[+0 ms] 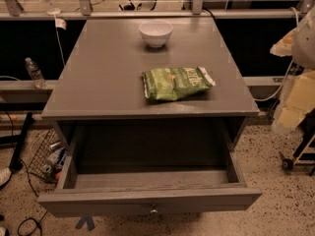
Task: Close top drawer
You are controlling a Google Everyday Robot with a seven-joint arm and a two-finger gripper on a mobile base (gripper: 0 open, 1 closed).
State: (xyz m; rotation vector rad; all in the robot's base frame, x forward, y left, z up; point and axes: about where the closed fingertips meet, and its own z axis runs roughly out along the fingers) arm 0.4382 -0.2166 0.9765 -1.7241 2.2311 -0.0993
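Off to the right of the grey wooden counter [113, 77], at the edge of the view, the pale cream end effector [290, 109] is hanging below a white rounded arm housing [305, 38]. It is sitting beside the middle of the counter's right edge and well apart from it, touching nothing on the counter. It is set wide open, and it is not seen holding anything.

Directly beneath the counter, the wide grey wooden top drawer [147, 199] is standing pulled far out toward the camera. Its long flat front panel is jutting well forward of the counter's front edge, and its side walls and bare wooden floor are showing. A small metal knob [154, 210] is sitting at the centre of that front panel.

On the counter, right of its middle, a crinkled green snack bag [177, 82] is lying flat. Near the counter's back edge, a small round white bowl [155, 32] is standing upright, apart from the bag.

Left of the counter, a clear plastic bottle [34, 73] is standing on a low ledge, and lower down by the counter's left front corner a wire basket [45, 156] is resting on the speckled floor [275, 210] with cans inside.
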